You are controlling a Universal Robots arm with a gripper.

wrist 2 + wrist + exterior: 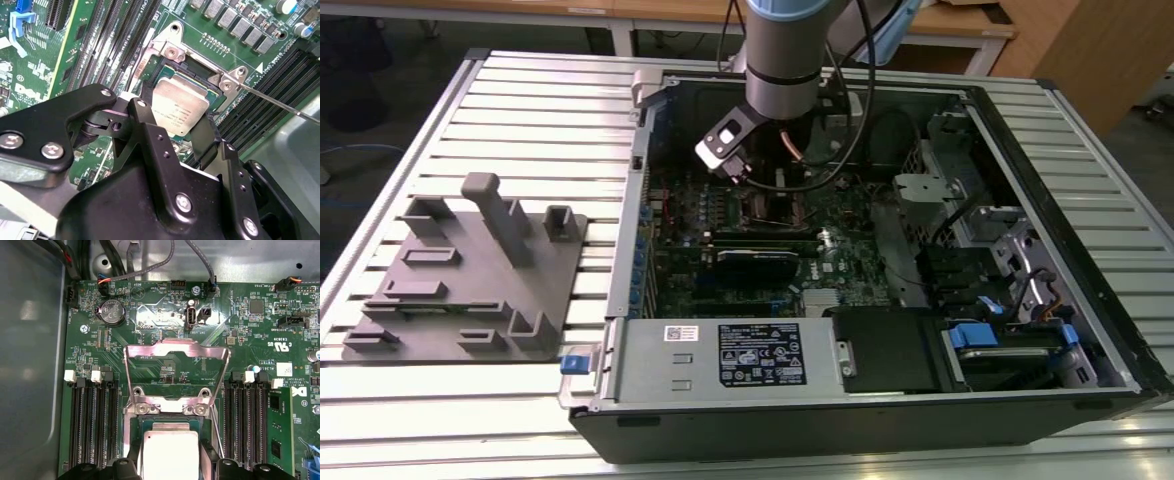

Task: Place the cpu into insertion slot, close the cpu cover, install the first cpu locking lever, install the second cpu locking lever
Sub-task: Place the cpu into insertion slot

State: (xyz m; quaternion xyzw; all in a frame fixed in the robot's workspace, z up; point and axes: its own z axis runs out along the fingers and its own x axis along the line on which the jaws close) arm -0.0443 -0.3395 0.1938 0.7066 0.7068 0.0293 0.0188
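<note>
1. One cpu [170,455], clamped between the jaws of the gripper [175,119], sits at the one insertion slot [197,62].
2. One cpu cover [176,347] stands raised open.
3. One open computer case [720,355] on the surface [534,110] holds the motherboard [240,355].

The silvery-grey square cpu [180,107] is positioned level within the dark-framed insertion slot [200,65]. The cpu cover [215,352] is hinged open, clear of the chip.

- Open black metal computer case [854,430] lies on a pale slatted table [520,90].
- Grey robot arm [781,70] reaches into it, gripper [767,180] low over the green motherboard [841,265].
- Grey moulded fixture block [467,280] sits at the exterior view's left.
</note>
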